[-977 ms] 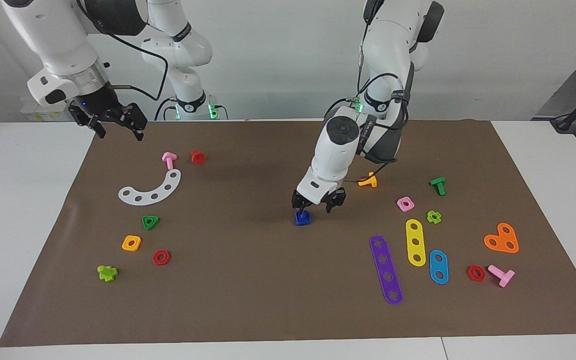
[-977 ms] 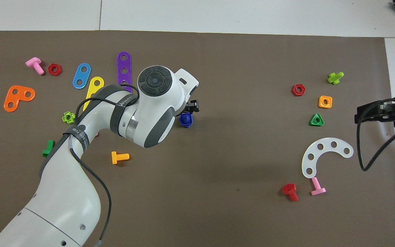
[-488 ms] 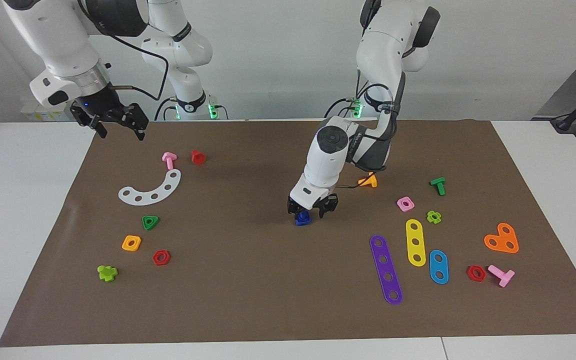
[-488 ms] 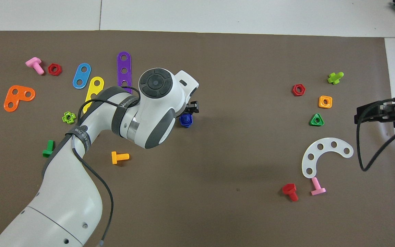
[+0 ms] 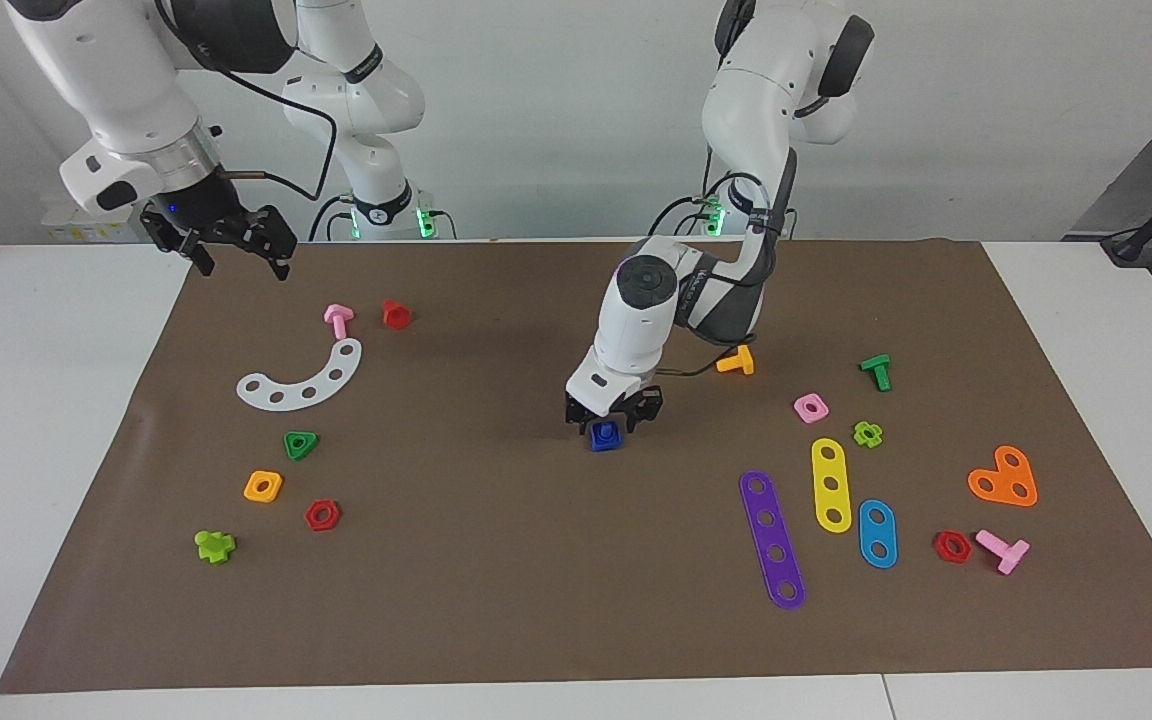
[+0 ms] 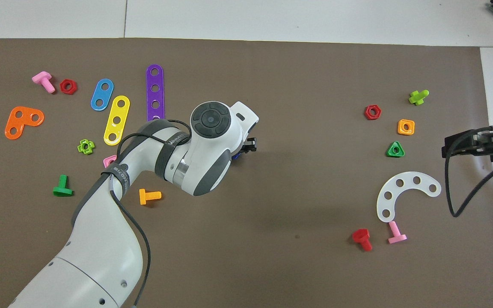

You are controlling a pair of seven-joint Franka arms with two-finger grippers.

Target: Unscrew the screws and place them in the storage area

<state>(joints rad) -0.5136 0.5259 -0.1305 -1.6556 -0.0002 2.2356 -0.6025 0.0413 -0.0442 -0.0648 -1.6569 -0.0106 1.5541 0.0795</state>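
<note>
The dark-blue screw (image 5: 604,436) stands upright on the brown mat (image 5: 496,560) near its middle, seated in a blue square base. My left gripper (image 5: 611,418) is down over it, fingers closed on its top. From overhead the left wrist covers all but a blue sliver (image 6: 236,156). The storage area (image 5: 236,430) is the mat patch around the white curved strip (image 5: 304,378), green triangle (image 5: 300,444), orange square (image 5: 263,486) and red hexagon (image 5: 322,515). My right gripper (image 5: 241,262) waits open in the air over the mat's corner by the right arm's base.
A pink bolt (image 5: 338,320) and red bolt (image 5: 395,313) lie near the white strip. At the left arm's end lie an orange bolt (image 5: 736,361), pink nut (image 5: 810,407), green bolt (image 5: 876,371), a purple strip (image 5: 772,539), yellow strip (image 5: 832,484) and blue strip (image 5: 877,533).
My left gripper has come down onto the blue screw and its fingers have narrowed around it, with the wrist swinging toward the right arm's end. The right arm has barely moved.
</note>
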